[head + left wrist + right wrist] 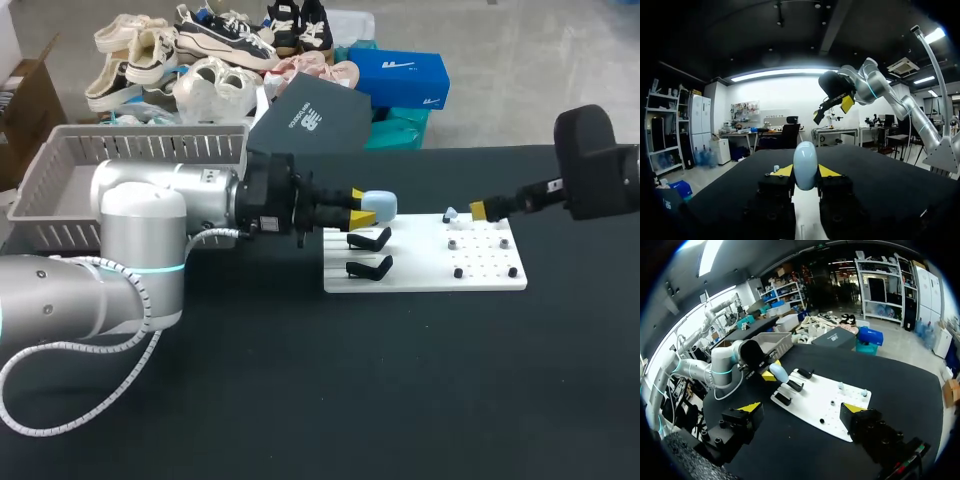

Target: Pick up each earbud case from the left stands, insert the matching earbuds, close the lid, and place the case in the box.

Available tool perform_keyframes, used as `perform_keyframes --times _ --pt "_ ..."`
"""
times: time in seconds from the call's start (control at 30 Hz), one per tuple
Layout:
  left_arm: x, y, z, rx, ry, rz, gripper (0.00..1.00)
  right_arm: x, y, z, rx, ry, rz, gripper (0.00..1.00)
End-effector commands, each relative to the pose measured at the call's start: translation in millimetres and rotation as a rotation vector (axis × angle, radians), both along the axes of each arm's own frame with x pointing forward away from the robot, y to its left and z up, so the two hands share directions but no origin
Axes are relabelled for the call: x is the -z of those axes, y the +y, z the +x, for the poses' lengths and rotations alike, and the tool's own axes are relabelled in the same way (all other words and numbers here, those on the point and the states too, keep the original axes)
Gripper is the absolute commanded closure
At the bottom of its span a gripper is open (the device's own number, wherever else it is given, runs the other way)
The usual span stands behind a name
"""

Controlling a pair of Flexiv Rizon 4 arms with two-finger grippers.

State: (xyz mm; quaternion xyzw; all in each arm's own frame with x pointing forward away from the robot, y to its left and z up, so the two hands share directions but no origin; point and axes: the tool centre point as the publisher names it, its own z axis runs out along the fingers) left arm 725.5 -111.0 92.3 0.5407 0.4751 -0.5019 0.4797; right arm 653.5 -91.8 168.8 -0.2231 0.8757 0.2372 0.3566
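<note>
Pinching pale-blue case (805,165) between tips of left claw (361,206). Spread wide at right claw (801,410), white board (812,407) beneath, stands (795,385) ahead.

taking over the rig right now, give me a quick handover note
Left gripper: shut on the rounded light blue earbud case, held above the white board by the black stands.
Right gripper: open, nothing in it, over the board's earbud end.
Small white earbuds sit on the board.
Done: case is off its stand.
Left: insert earbuds, close lid, place case in the grey slatted box; no case shows in it.
</note>
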Motion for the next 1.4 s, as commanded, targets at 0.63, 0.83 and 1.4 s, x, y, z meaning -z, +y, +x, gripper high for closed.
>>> perform_keyframes --times 0.63,0.83,1.4 --pt "11.3 -3 -1.1 0.006 0.030 0.004 1.00 15 32 1.0 -0.019 0.018 -0.085 0.00" --pt "11.3 -3 -1.1 0.006 0.030 0.004 1.00 20 50 6.1 -0.045 0.021 -0.114 0.00" --pt "11.3 -3 -1.1 0.006 0.030 0.004 1.00 41 86 36.8 -0.077 0.006 -0.235 0.00"
